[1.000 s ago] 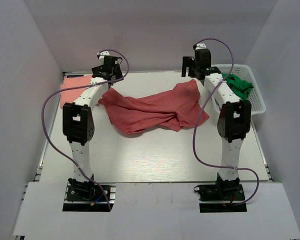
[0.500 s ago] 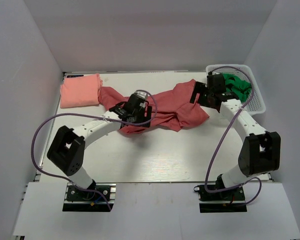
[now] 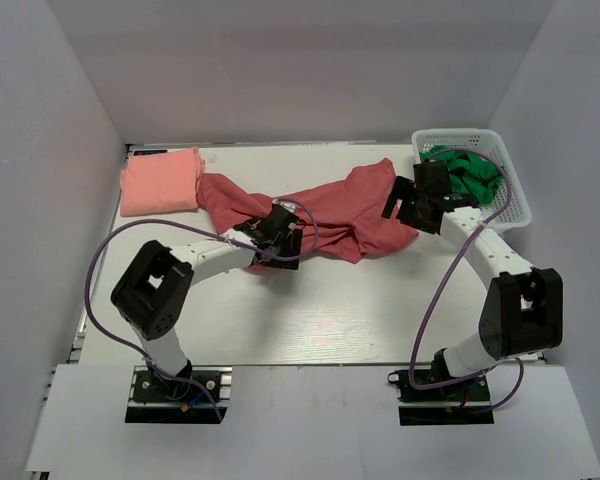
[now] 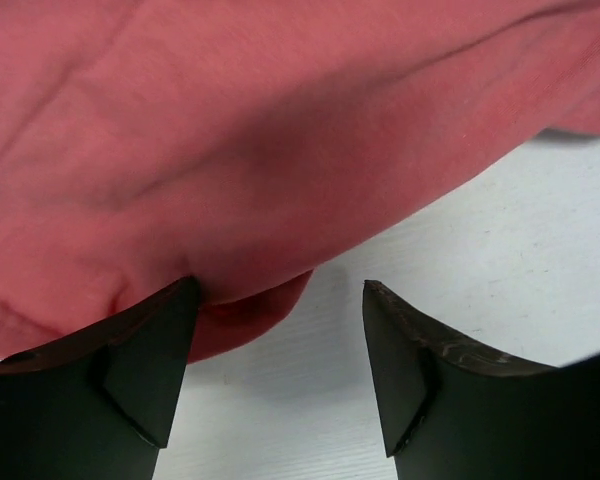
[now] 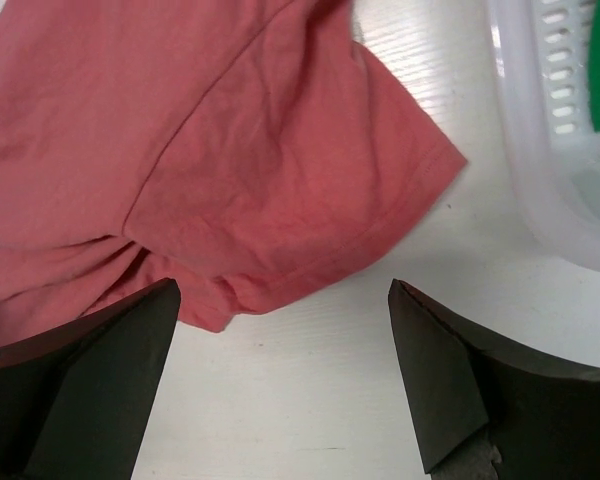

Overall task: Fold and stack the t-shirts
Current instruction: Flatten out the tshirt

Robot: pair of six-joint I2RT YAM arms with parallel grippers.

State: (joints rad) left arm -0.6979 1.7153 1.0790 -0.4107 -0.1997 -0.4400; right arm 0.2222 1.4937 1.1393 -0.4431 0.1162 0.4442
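The white basket [image 3: 521, 214] sits at the far right corner of the table [image 3: 330, 310], and all I can see in it is a bunched green cloth [image 3: 472, 170]. The brick-red t-shirt [image 3: 330, 210] lies crumpled across the middle of the table, between my two arms. The salmon-pink t-shirt [image 3: 160, 182] lies folded flat at the far left corner, its right edge just beside the red one. My left gripper [image 4: 280, 288] is down at the near edge of the red shirt. Its jaws are parted and hold nothing; the left finger [image 4: 130, 370] touches the rounded hem and the other is over bare table. My right gripper [image 5: 282, 287] hangs over the shirt's right end, near the basket wall. Its jaws are spread wide and grip nothing, and the corner of the cloth lies just beyond their tips.
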